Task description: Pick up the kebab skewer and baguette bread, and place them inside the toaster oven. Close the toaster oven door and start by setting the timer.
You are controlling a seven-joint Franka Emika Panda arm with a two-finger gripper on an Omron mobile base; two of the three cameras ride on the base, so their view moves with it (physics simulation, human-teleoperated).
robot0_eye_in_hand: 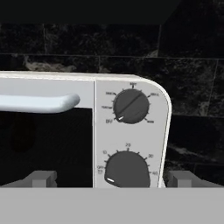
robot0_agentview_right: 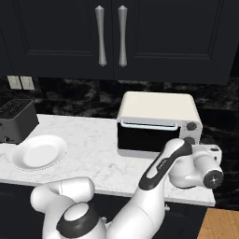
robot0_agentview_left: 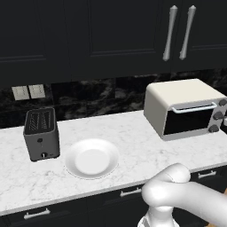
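The cream-white toaster oven stands at the right of the marble counter. Its dark glass door is closed, with the silver bar handle along its top. My gripper hovers close to the oven's knob panel, open wide. Its fingertips flank the lower knob without touching it. The upper knob sits above it. The kebab skewer and baguette bread are out of view.
An empty white plate lies on the counter left of the oven. A dark grey two-slot toaster stands farther left. Dark cabinets hang above, and the counter's right end is just past the oven.
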